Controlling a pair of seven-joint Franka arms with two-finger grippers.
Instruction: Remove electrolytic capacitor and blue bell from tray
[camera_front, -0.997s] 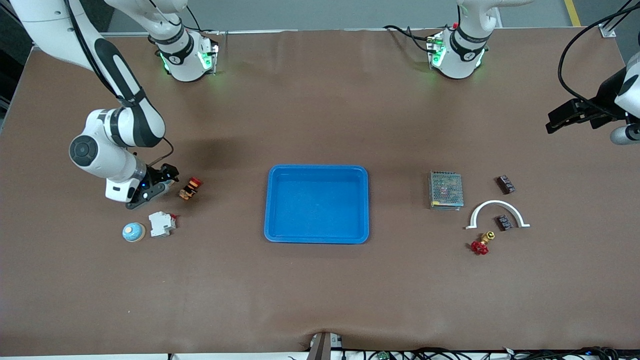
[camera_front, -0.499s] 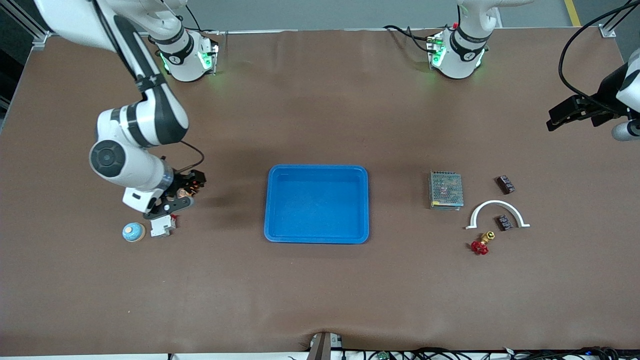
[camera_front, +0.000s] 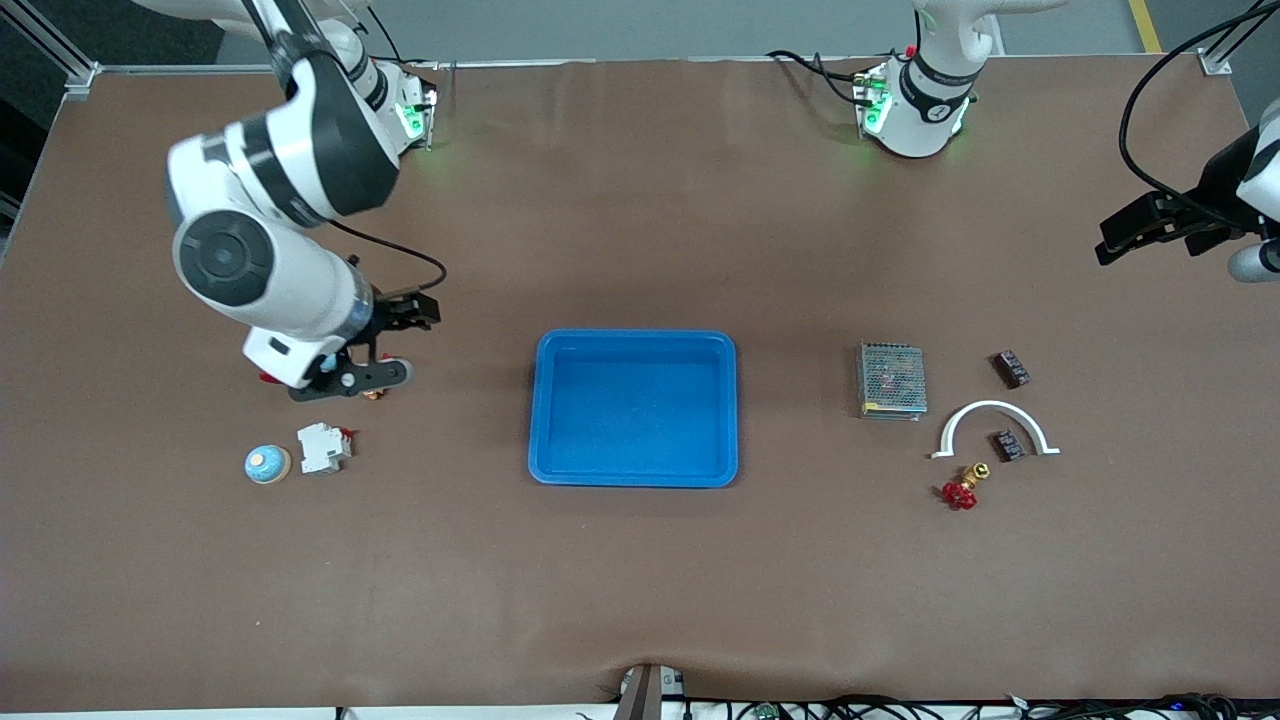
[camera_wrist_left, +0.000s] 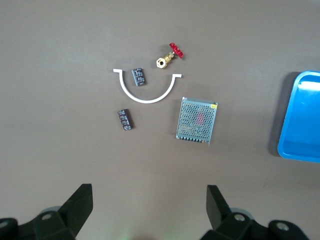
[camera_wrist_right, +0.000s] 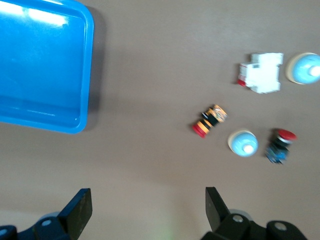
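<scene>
Two dark capacitors lie toward the left arm's end: one (camera_front: 1010, 369) (camera_wrist_left: 125, 119) beside the white arch (camera_front: 995, 425) (camera_wrist_left: 146, 95), one (camera_front: 1007, 445) (camera_wrist_left: 139, 77) inside it. A blue-domed bell (camera_front: 267, 464) (camera_wrist_right: 306, 68) sits beside a white breaker (camera_front: 324, 447) (camera_wrist_right: 261, 73). A second bell (camera_wrist_right: 243, 143) shows whole only in the right wrist view. My right gripper (camera_front: 418, 312) (camera_wrist_right: 147, 196) is open and empty, up in the air between these things and the blue tray (camera_front: 637, 480) (camera_wrist_right: 75, 125). My left gripper (camera_front: 1112, 240) (camera_wrist_left: 150, 192) is open and empty, high over the table's end.
A mesh power supply (camera_front: 890, 380) (camera_wrist_left: 197, 120) and a red-handled brass valve (camera_front: 962, 487) (camera_wrist_left: 169, 56) lie near the arch. An orange-black button (camera_wrist_right: 210, 120) and a red-topped button (camera_wrist_right: 280, 145) lie under my right arm.
My right arm has risen from low beside the orange-black button and moved toward the tray. The left arm has barely moved.
</scene>
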